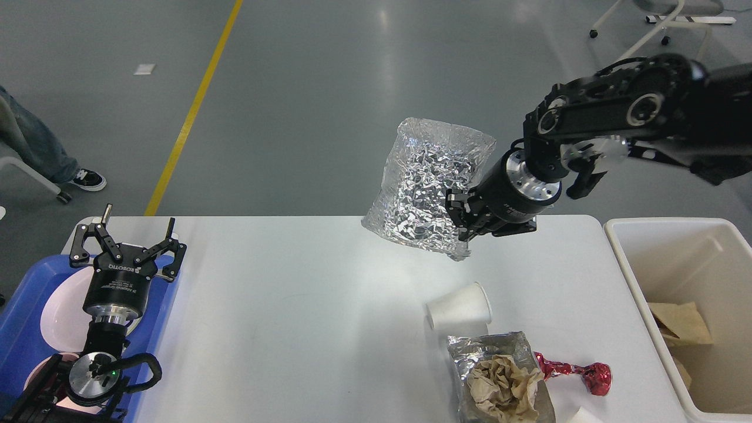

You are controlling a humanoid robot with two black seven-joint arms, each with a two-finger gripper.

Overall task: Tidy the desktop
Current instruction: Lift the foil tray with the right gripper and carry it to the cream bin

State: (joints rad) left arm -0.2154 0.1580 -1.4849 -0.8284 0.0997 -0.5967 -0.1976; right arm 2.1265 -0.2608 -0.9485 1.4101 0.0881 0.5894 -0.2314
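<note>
The desktop [294,329] is a white table with rounded corners. My right gripper [462,218] is shut on the lower right edge of a crumpled silver foil bag [426,188] and holds it in the air above the table's far edge. On the table lie a tipped white paper cup [459,306], a foil wrapper with crumpled brown paper [502,385] on it and a red foil wrapper [578,374]. My left gripper [130,239] stands open and empty above the blue tray [23,305] at the left.
A cream plastic bin [640,258] with brown paper scraps inside stands at the table's right end. White plates lie in the blue tray. A small white thing [584,416] shows at the bottom edge. A person's leg and chair wheels are on the floor beyond.
</note>
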